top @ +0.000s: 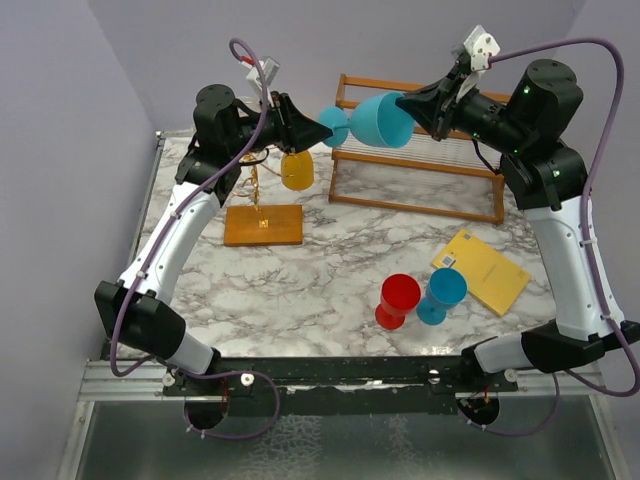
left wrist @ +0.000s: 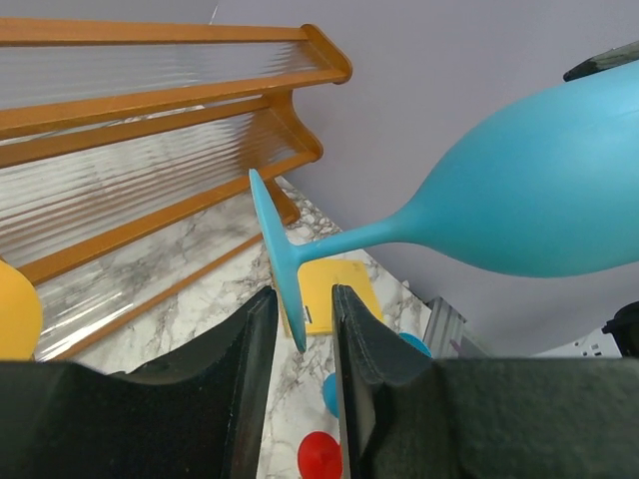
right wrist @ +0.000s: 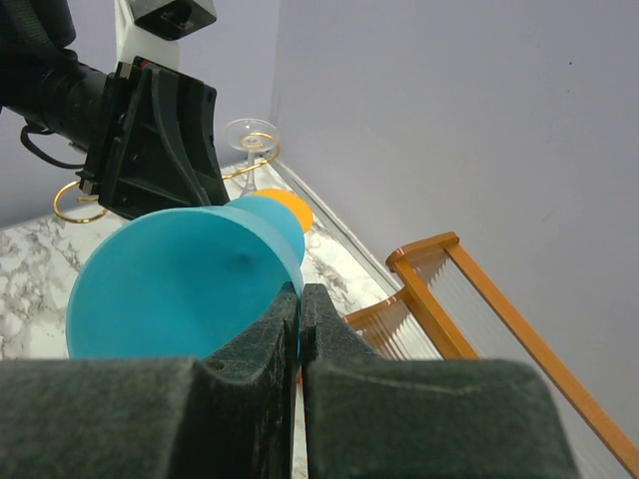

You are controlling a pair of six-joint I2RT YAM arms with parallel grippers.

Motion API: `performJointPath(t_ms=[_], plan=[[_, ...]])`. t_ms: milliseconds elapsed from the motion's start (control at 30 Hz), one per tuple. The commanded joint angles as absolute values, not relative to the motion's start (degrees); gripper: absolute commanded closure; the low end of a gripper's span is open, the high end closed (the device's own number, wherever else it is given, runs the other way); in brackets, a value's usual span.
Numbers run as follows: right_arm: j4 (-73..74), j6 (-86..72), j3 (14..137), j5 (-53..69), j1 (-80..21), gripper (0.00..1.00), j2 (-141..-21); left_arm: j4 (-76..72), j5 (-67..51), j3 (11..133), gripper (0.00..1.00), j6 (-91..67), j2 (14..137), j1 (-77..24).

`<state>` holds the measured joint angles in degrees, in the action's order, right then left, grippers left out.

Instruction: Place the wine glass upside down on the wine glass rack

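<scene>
Handover aloft: right gripper [right wrist: 300, 296] jaws pinch wine glass [top: 385, 120] rim; left gripper [left wrist: 303, 299] jaws narrow, flanking foot, unclamped. Next: clamp foot, invert onto wine glass rack [top: 262, 225]

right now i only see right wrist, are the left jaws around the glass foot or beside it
Observer: Around it. Left wrist shows the foot of the blue wine glass edge-on between the left jaws, with a gap on one side.
Operator: anything else lying around
Observer: A red glass and a second blue glass, beside a yellow notepad.
Operator: what does the rack stand on
Observer: The wine glass rack has a flat orange-brown base.
</scene>
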<state>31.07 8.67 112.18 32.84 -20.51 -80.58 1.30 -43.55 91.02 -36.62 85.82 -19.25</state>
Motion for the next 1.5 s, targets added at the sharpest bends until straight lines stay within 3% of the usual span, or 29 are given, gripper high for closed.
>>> performJointPath(t_ms=[0,267,500,833,1000,1333,1467], plan=[[31.57,8.62,113.61,34.62,-20.22,0.99,-80.82,-1.13,-45.52,90.78,0.72,-37.86,86.29,-19.64],[31.30,9.32,111.67,35.11,-20.24,0.99,-80.43,-0.34,-45.08,91.48,1.00,-36.61,86.42,-19.67],[32.14,12.68,108.31,34.08,-20.30,0.88,-78.96,3.51,-43.39,93.43,1.00,-32.01,85.16,-18.96],[35.13,17.56,105.83,29.48,-20.30,0.58,-75.81,8.46,-42.15,94.31,1.00,-25.10,82.47,-15.31],[37.29,20.02,105.49,27.89,-20.26,0.37,-74.01,13.21,-41.49,96.34,1.00,-19.11,80.44,-12.66],[40.05,26.64,101.38,24.88,-20.30,0.14,-71.86,32.72,-35.98,105.18,1.00,7.44,77.44,-11.68],[37.80,27.60,96.51,24.74,-20.30,0.11,-71.71,41.44,-34.76,108.23,1.00,17.92,76.57,-11.69]])
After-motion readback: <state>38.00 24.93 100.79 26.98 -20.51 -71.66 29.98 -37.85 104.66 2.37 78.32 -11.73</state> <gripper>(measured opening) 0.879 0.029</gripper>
